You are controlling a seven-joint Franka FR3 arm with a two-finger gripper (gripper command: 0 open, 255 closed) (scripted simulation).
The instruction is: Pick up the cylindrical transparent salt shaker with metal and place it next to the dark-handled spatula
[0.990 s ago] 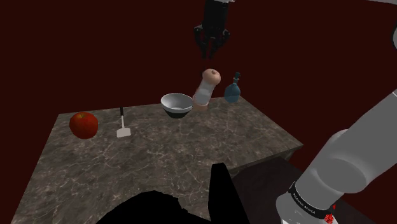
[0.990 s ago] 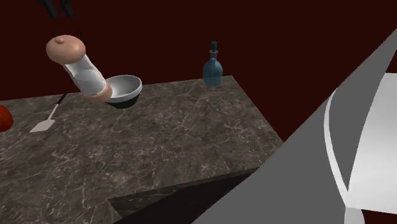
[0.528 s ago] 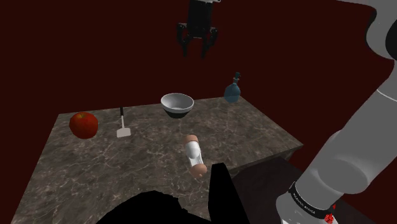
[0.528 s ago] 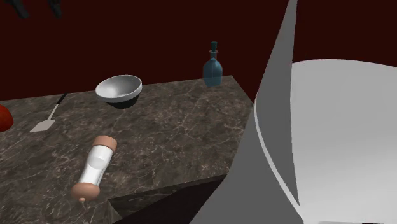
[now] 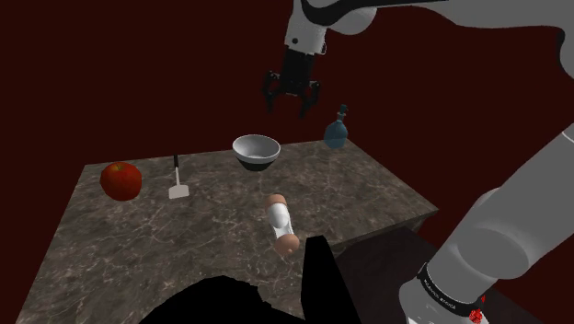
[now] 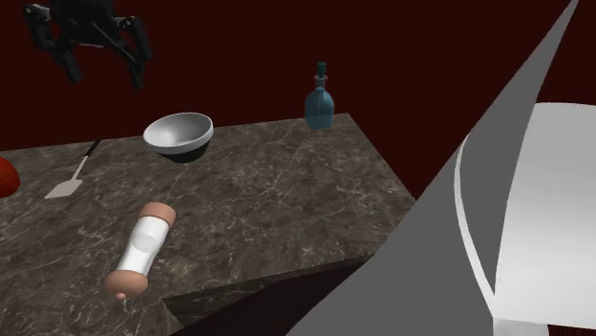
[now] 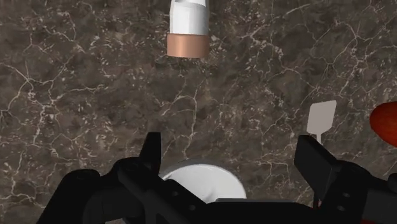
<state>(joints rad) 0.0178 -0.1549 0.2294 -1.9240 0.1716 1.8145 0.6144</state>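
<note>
1. Count: one salt shaker (image 5: pixel 281 221), one spatula (image 5: pixel 177 184), one bowl (image 5: pixel 256 149), one blue bottle (image 5: pixel 337 131), one red round fruit (image 5: pixel 120 180), all on one dark marbled counter (image 5: pixel 212 267). One gripper (image 5: pixel 286 104).
2. Gripper: hangs in the air above the bowl, fingers spread wide, nothing between them. Wrist view agrees: bowl (image 7: pixel 203 181) directly under the gripper (image 7: pixel 232 149).
3. Shaker vs gripper: well apart, no contact. It lies on the counter, out from the bowl toward the counter's front edge and far below the fingers.
4. Shaker pose: on its side, whitish body with tan-pink ends. Its long axis runs roughly from the bowl toward the front edge. The flat end faces the bowl. The rounded, knobbed end points away from it, seen in the second exterior view (image 6: pixel 141 250).
5. Spatula: flat on the counter to the shoulder view's left of the bowl, with the fruit beyond it. The shaker is not beside it.
6. Bottle: upright, to the shoulder view's right of the bowl.
</note>
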